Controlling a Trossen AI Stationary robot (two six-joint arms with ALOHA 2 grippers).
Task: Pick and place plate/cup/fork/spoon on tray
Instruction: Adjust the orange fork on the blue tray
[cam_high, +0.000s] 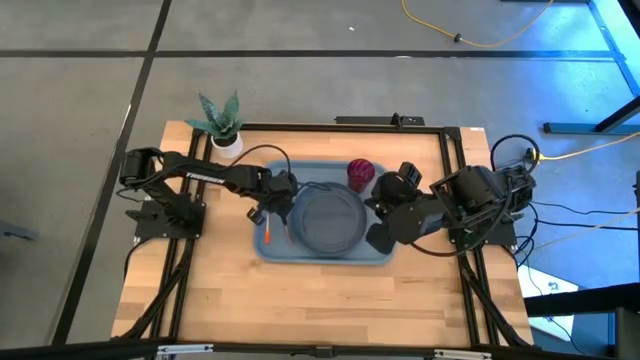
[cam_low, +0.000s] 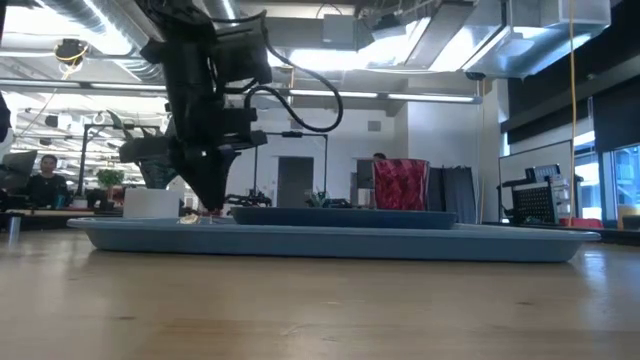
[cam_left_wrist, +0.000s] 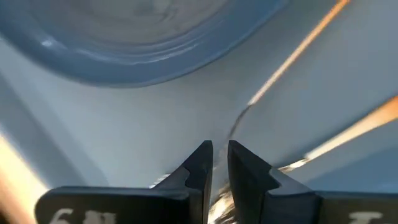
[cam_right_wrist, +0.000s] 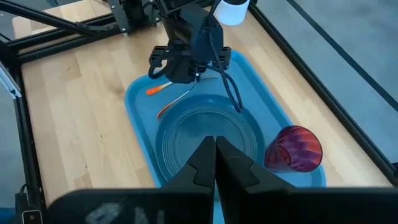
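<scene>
High view: one plate (cam_high: 327, 219), one cup (cam_high: 361, 173), tray (cam_high: 380, 257).

Light wood table (cam_high: 300, 300): blue tray (cam_high: 375, 258) at centre, white plant pot (cam_high: 227, 146) near far-left corner.

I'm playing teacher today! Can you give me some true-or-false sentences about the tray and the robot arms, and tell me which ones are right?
1. The plate lies on the tray. True.
2. The cup stands on the bare table outside the tray. False: it stands on the tray, at a corner.
3. The left gripper is down over the tray beside the plate. True.
4. The right gripper holds the cup. False: its fingers are together with nothing between them, and the cup stands apart.
5. The two orange-handled utensils lie on the plate. False: they lie on the tray beside the plate.
</scene>
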